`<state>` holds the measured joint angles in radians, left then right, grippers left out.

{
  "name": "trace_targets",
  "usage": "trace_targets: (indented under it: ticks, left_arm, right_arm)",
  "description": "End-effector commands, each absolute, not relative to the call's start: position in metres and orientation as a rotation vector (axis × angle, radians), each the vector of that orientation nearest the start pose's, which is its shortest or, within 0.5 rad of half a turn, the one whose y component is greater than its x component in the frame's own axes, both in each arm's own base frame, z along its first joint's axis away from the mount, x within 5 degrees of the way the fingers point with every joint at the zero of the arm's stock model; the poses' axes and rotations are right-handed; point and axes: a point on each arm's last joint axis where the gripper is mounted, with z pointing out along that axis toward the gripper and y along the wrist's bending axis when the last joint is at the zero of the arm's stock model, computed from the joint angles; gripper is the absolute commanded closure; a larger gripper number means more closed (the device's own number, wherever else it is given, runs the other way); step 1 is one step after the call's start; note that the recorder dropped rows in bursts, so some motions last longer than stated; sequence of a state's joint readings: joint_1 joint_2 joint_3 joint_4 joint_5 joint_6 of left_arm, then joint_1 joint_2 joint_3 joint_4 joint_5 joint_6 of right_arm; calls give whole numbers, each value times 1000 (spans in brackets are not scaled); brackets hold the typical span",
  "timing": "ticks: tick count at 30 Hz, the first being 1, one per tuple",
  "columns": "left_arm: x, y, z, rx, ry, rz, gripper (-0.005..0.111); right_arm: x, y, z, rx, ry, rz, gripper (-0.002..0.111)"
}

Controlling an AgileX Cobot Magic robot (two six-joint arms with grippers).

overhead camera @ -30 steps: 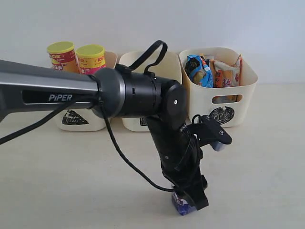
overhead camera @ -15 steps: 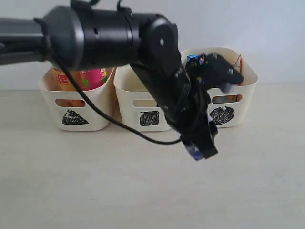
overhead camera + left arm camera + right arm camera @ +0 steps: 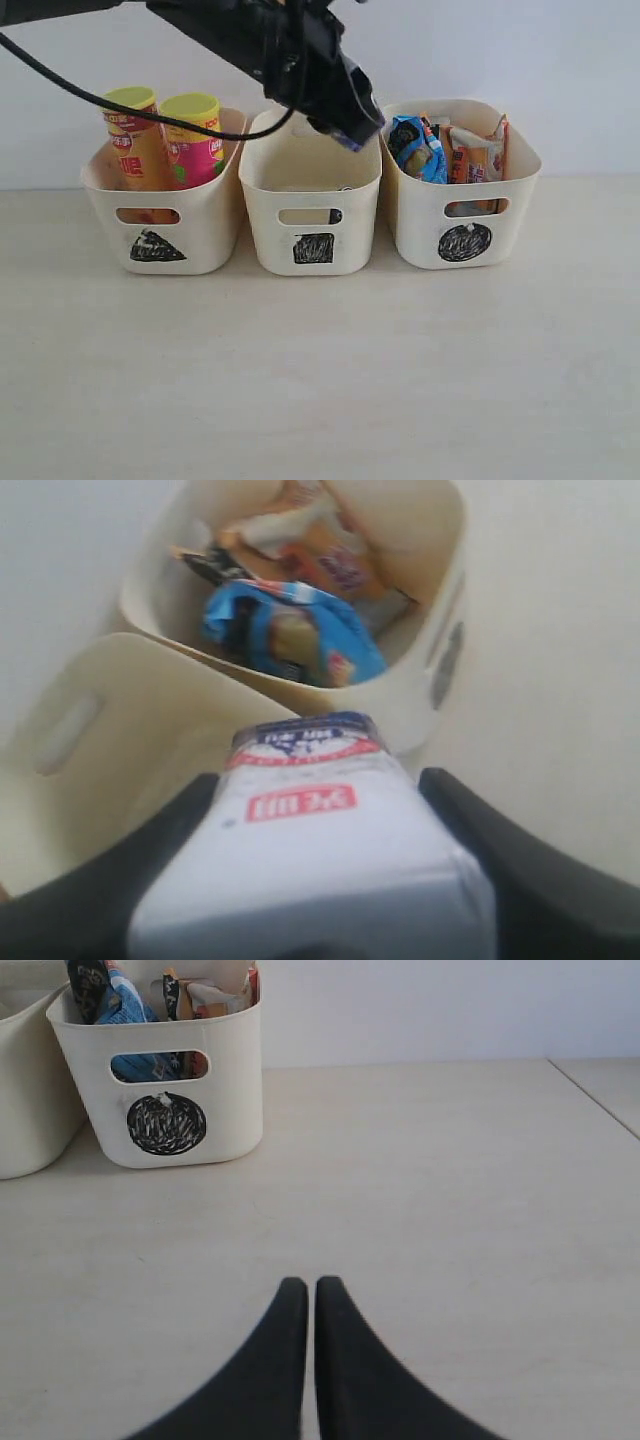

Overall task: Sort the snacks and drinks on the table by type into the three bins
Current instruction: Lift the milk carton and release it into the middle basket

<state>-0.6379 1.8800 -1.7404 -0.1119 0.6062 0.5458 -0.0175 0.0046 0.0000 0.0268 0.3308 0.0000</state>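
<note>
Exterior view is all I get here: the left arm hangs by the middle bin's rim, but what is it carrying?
Observer: A white-and-blue carton, clamped between the fingers of the left gripper.
Operator: Where is the right gripper?
Observer: The right gripper is shut and empty, held well above the table.
Operator: Anything close to it?
Observer: The bin of bags stands ahead of it, well apart.

Left gripper [image 3: 346, 128] above the middle bin [image 3: 270, 200]
Three bins stand in a row on the table [image 3: 320, 380]. Two tubes [image 3: 195, 140] stand upright in the left bin [image 3: 195, 230] and bags [image 3: 420, 150] fill the right bin [image 3: 420, 225]. The gripper holds a small carton [image 3: 351, 139].
</note>
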Motion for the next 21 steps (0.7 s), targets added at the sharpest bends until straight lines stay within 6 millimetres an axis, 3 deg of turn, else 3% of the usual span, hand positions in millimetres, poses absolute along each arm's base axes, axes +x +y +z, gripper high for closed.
trace_targets:
  ticks: [1,7,15,18,21]
  left_arm:
    - [383,-254,342,1011,1791,-144,103]
    - [415,-242,320,917,1761,-99,103]
    - [439,-245,269,896,1819,-93,102]
    - [443,-245,258,897,1835,-89,90]
    - [447,-243,251,871,1852,-97,63]
  right_arm:
    - [54,0,184,33,1810,8,108]
    - [54,0,184,33,1810,8,108]
    - [54,0,184,33,1810,8,108]
    - [54,0,184,33,1810,8,108]
    - [54,0,184,33,1810,8,108]
